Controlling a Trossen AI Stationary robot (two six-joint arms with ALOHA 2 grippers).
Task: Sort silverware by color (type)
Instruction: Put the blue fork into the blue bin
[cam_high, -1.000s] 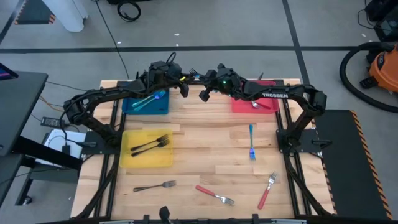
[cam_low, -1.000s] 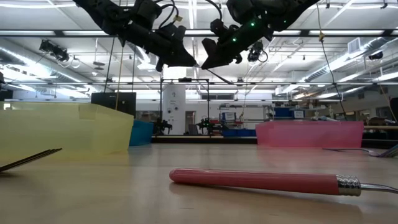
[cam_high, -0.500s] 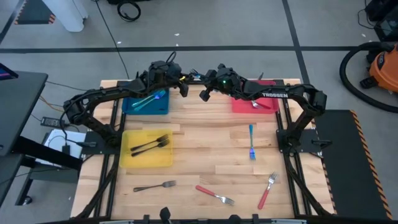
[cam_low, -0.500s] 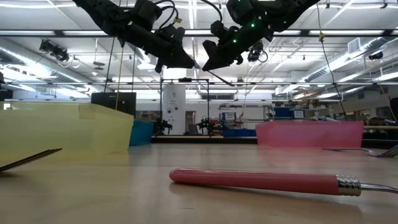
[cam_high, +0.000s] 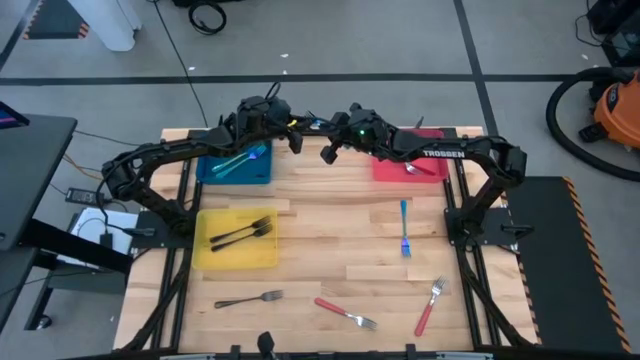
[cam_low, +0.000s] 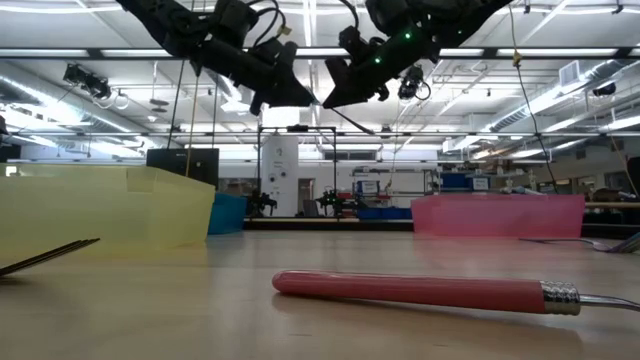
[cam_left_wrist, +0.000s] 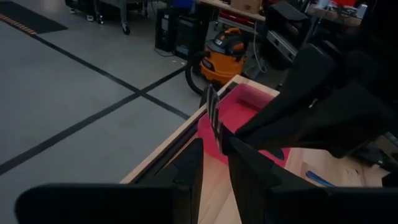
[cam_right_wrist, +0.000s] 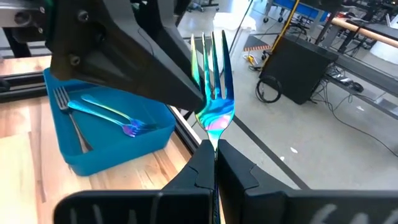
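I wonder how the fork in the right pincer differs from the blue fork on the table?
The held fork is airborne, clamped in the right pincer; the loose blue fork lies flat on the table. The held fork is by the far edge, the loose blue fork mid-table. Both look bluish.

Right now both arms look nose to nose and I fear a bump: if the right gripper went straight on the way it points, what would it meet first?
Probably the left gripper, just ahead of the iridescent fork held by the right gripper; depth is unclear.
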